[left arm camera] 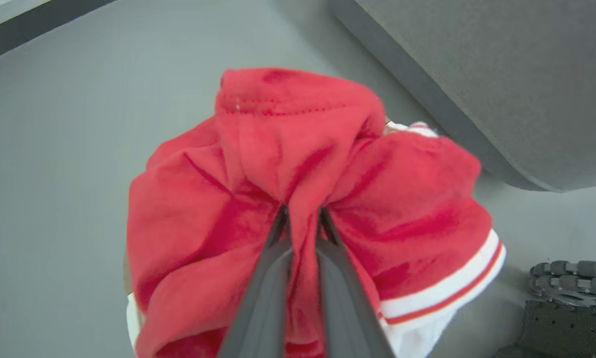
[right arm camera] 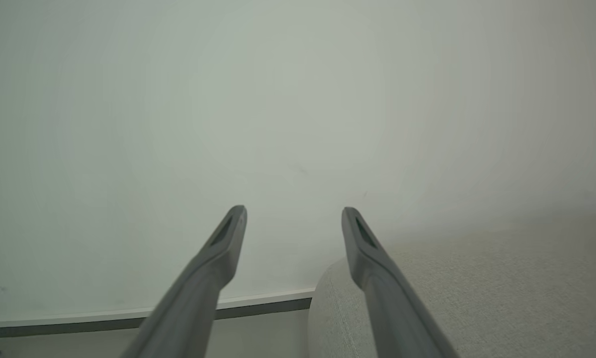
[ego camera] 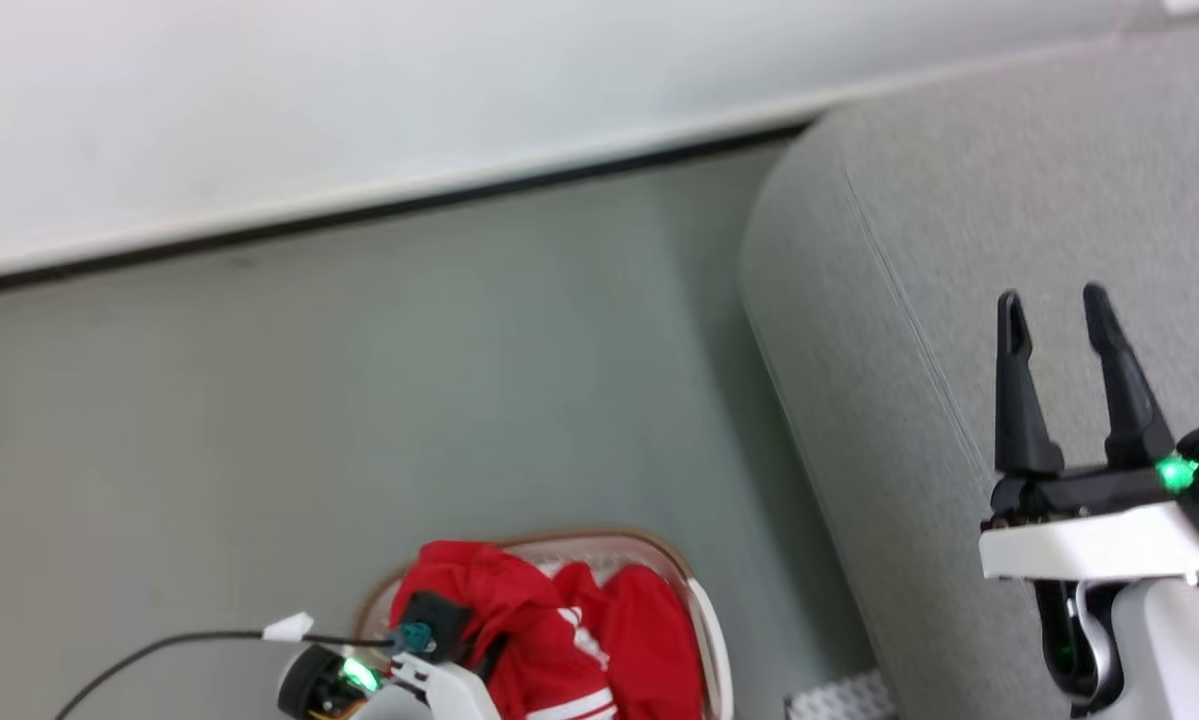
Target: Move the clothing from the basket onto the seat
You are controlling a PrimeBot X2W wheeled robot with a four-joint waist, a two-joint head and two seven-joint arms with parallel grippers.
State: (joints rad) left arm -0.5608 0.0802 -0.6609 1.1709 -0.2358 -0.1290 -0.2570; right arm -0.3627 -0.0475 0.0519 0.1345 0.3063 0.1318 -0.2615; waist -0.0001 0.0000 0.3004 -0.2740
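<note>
- The left gripper (left arm camera: 301, 211) is clenched on a raised fold of the clothing (left arm camera: 298, 149), with red fabric squeezed between its two dark fingers.
- The clothing is bunched in the basket (ego camera: 711, 625). It has no clear long axis, and a red-and-white striped band (left arm camera: 442, 293) hangs at its edge.
- The coming move turns on one relation. The seat (ego camera: 959, 250) lies to the robot's right of the basket, across a narrow strip of grey floor (ego camera: 459, 350), so the carry probably has to go up and to the right.
- The left arm is the one at the clothing. The right gripper (ego camera: 1051, 300) hovers over the seat, released and holding nothing, so it is nearer the goal but well apart from the garment.
- The left wrist view shows the pinch itself, which the head view hides behind the wrist.
- The head view shows the basket's brown rim and a second red piece lying inside.
- The right wrist view shows the spread fingers pointing at the pale wall (right arm camera: 278, 99) above the seat's rounded edge.
</note>
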